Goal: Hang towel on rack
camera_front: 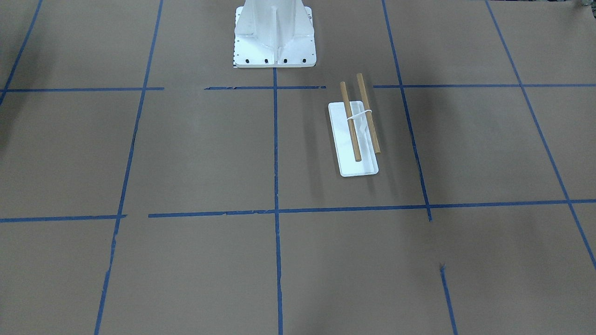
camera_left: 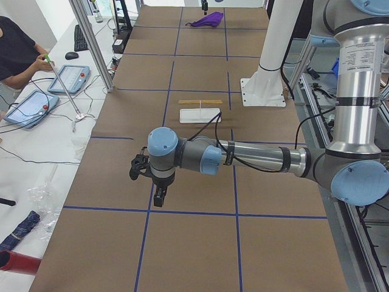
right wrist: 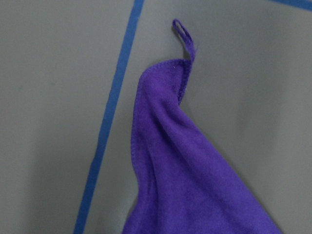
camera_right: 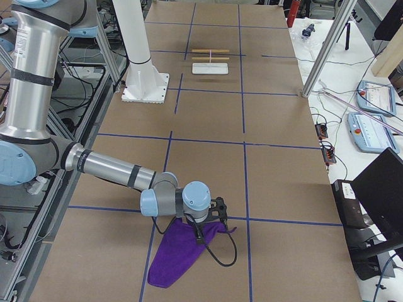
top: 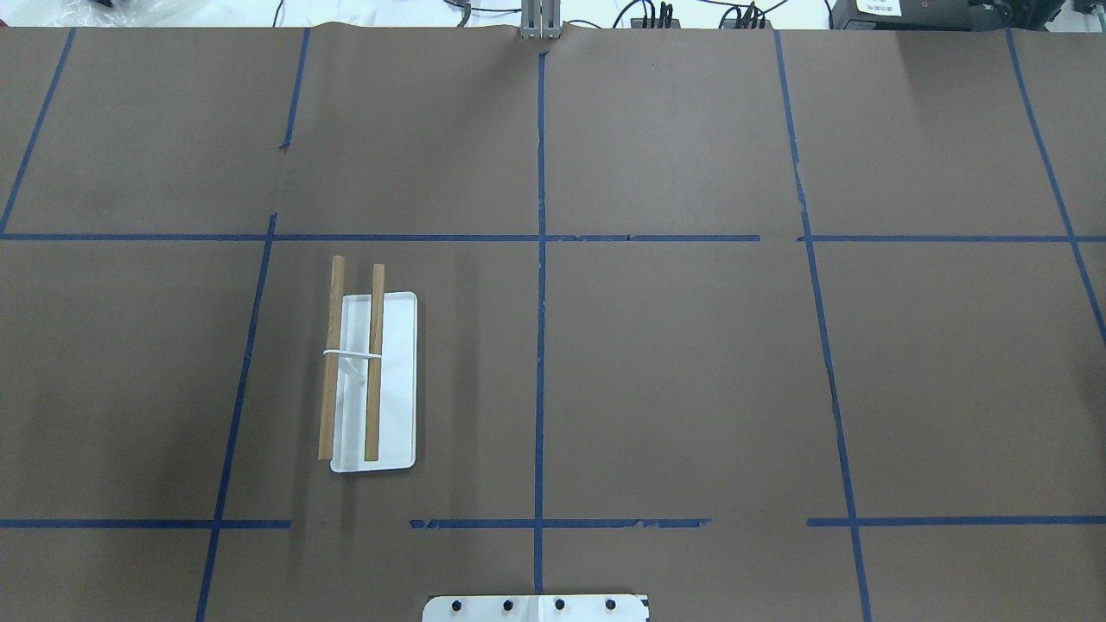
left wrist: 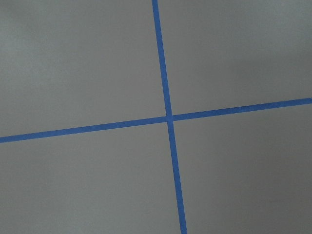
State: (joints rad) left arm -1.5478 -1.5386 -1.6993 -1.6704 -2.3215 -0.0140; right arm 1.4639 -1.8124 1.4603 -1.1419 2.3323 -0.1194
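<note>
Well apart from the rack (camera_right: 210, 63), at the table's (top: 691, 389) end on the robot's right, the towel (camera_right: 179, 255) lies spread on the brown paper. One corner is drawn up to a peak, and the thin loop (right wrist: 183, 33) at that corner rests flat on the paper beside a blue tape line (right wrist: 109, 122). The right gripper (camera_right: 198, 236) hangs directly over the towel's narrow end; its fingers are wide apart. The rack, a white base carrying two bare wooden rails, stands upright. On the rack's other side from the towel, the left gripper (camera_left: 159, 198) hangs above a crossing of tape lines; its fingers are likewise wide apart.
</note>
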